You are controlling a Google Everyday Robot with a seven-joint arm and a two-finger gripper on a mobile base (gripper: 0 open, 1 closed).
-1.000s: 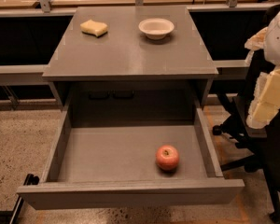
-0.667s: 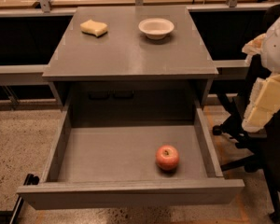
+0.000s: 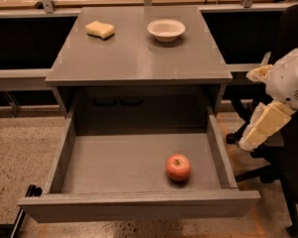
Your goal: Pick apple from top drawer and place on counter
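The red-pink apple (image 3: 178,167) lies on the floor of the open top drawer (image 3: 114,162), toward its front right corner. The drawer is pulled fully out below the grey counter (image 3: 134,53). My gripper (image 3: 258,130) hangs on the white arm at the right. It is outside the drawer's right wall, above and to the right of the apple, and apart from it. Nothing shows in it.
A yellow sponge (image 3: 100,29) and a white bowl (image 3: 166,29) sit at the back of the counter. A black office chair (image 3: 288,157) stands to the right, behind the arm. Speckled floor lies on the left of the drawer.
My arm and gripper have moved down and to the left, closer to the drawer's right wall. The apple, sponge and bowl have not moved.
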